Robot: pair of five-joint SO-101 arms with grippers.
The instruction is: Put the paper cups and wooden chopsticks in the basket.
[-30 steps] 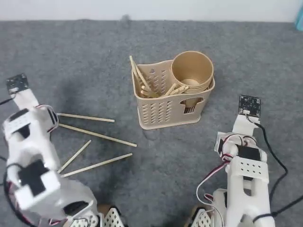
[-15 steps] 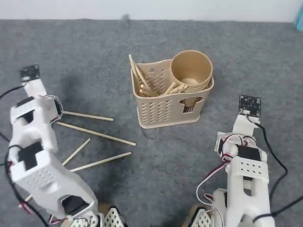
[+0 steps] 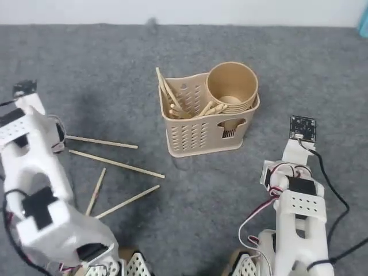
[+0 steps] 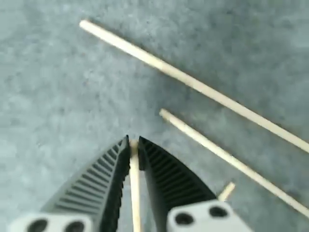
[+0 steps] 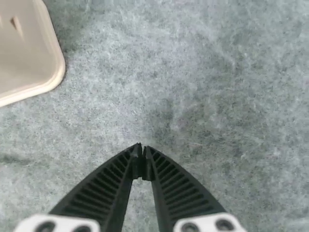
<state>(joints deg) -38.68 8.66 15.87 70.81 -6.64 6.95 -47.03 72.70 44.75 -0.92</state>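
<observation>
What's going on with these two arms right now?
The left gripper is shut on one wooden chopstick, beside other loose chopsticks lying on the grey carpet. The basket already holds the stacked paper cups and several more sticks. The right gripper is shut on nothing, over carpet near the basket.

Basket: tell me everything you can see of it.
The basket is beige plastic, with rounded corners, slotted walls and a cut-out hole in its near wall. It stands upright near the middle of the grey carpet. A stack of paper cups sits in its right part; several chopsticks lean in its left part. Nothing else touches it.
</observation>
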